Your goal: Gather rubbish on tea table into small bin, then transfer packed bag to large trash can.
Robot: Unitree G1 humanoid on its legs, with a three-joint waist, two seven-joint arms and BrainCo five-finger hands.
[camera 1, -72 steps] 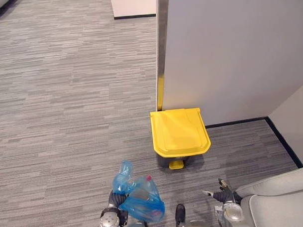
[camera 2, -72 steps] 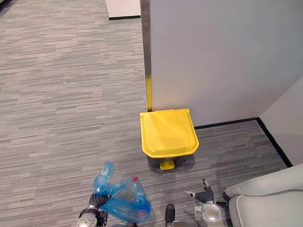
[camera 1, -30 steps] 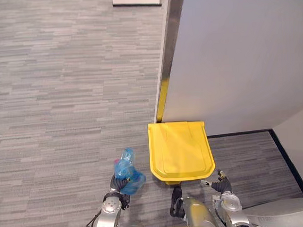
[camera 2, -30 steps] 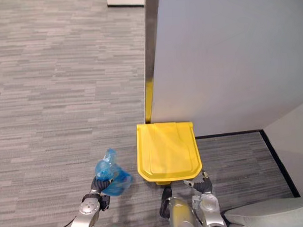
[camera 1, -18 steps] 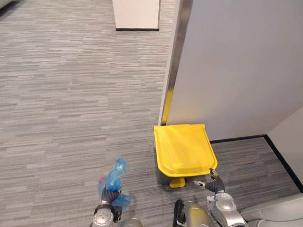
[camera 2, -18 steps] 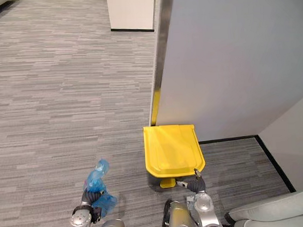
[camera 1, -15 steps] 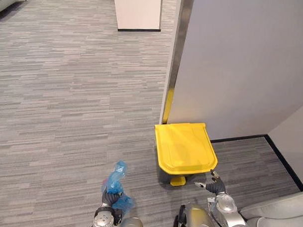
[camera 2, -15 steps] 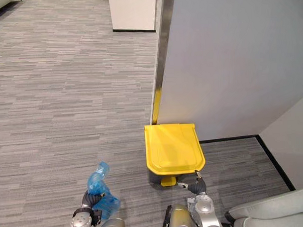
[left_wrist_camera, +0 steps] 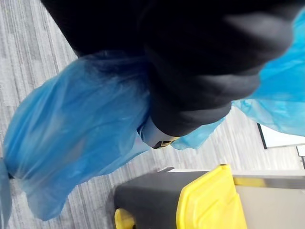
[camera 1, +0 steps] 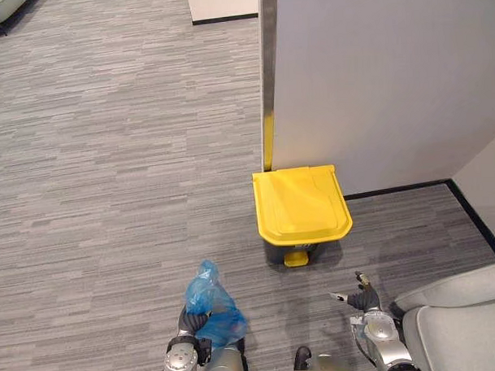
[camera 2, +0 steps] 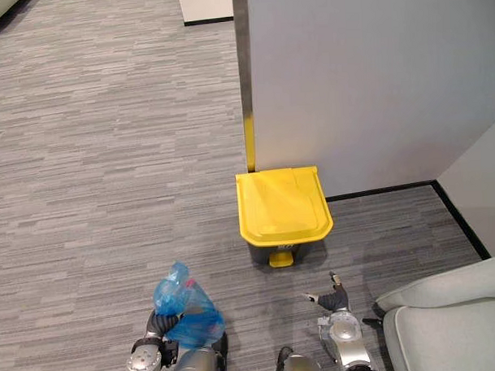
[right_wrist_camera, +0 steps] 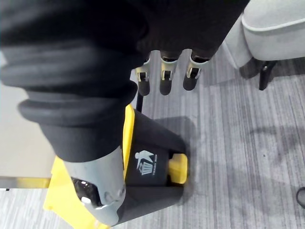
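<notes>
- Blue bag [camera 1: 211,307] low and left of centre in the left eye view, its neck clamped by the curled fingers of the left hand [camera 1: 186,322];
- right hand [camera 1: 364,299] at lower right, fingers straight and apart, holding nothing;
- trash can [camera 1: 301,201] mid-frame on the carpet floor [camera 1: 109,182], yellow lid closed, against the wall [camera 1: 382,75];
- grey seat [camera 1: 460,320] in the lower right corner.

Grey striped carpet [camera 1: 108,158] throughout. Pale grey partition wall [camera 1: 374,83], metal edge strip [camera 1: 267,71], black skirting [camera 1: 394,189]. Light grey sofa [camera 1: 455,308] at right. White unit [camera 1: 221,3] far back.
</notes>
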